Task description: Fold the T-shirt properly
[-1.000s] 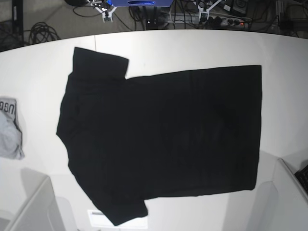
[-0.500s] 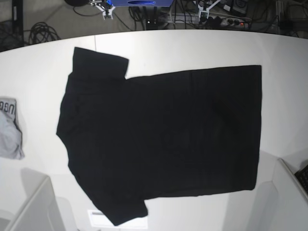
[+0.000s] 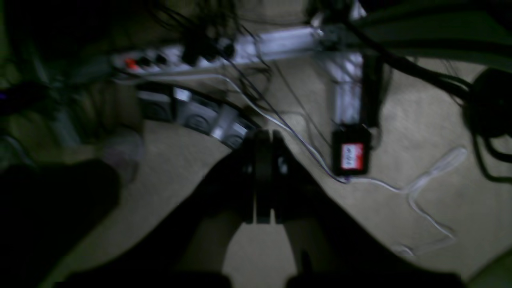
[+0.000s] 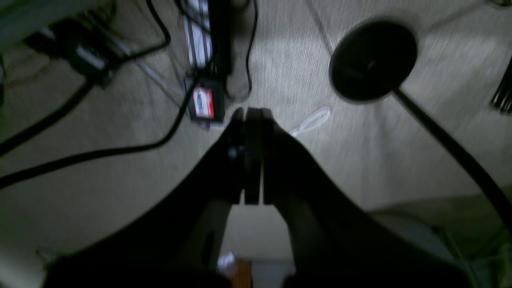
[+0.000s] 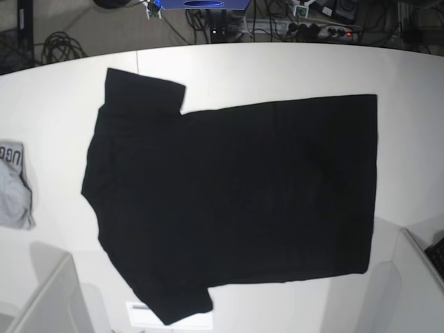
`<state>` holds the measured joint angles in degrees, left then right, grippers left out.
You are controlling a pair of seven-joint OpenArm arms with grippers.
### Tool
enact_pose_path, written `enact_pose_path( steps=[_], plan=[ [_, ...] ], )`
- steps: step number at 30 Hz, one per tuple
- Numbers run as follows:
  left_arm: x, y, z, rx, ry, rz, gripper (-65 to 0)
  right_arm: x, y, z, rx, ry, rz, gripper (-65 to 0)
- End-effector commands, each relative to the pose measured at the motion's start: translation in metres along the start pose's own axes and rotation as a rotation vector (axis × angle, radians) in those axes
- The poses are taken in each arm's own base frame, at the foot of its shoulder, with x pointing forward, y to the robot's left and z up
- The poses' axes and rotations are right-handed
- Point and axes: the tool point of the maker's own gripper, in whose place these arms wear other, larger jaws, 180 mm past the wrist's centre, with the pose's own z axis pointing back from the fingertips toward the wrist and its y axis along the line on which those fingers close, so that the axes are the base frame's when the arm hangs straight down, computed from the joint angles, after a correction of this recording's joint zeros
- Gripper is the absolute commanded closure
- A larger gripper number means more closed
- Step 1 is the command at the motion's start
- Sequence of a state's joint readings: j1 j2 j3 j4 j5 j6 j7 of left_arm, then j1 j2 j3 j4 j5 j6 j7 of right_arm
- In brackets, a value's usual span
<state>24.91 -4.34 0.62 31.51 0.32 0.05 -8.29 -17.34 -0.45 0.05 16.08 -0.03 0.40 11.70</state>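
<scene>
— Beyond both pincers' reach for now, the T-shirt (image 5: 236, 201) lies spread flat on the white table (image 5: 291, 66), collar end toward the base view's left, hem toward its right, both sleeves out. How far along would you say the folding is?

— Not begun, by my reading. No edge is turned over and no crease shows, so every fold is left to do: sleeves in, sides over, then the length doubled.

— And the pincers?

— Neither appears over the table in the base view. The left gripper (image 3: 262, 138) has its jaws pressed together on nothing, and past its tips lie only carpeted floor, cables and a power strip (image 3: 224, 50). The right gripper (image 4: 252, 114) is likewise closed and empty, with a round black stand base (image 4: 374, 60) off to its right on the floor. The shirt is in neither wrist view, so I judge it well away from both.

— Any writing to read?

— Little. The grey garment (image 5: 14, 187) at the table's left edge shows dark letters that look like "UBG", cut off by the frame. A small black box (image 3: 352, 156) just right of the left pincer's tips carries a red and white label, too blurred to read. The shirt's own face is plain black, with no print or label visible.
</scene>
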Motion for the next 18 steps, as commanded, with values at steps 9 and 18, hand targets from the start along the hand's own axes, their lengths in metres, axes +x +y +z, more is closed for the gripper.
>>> enact_pose_path(
  steps=[9, 18],
  plan=[
    [0.015, 0.030, 0.037, 0.029, -0.133, -0.070, 0.0, -0.009, -0.003, 0.040, -0.019, -0.092, -0.004, 0.0],
    [0.023, 0.042, 0.073, 0.033, -0.209, -0.106, 0.0, 0.004, -0.049, 0.084, -0.143, -0.149, -0.131, 0.0]
  ],
)
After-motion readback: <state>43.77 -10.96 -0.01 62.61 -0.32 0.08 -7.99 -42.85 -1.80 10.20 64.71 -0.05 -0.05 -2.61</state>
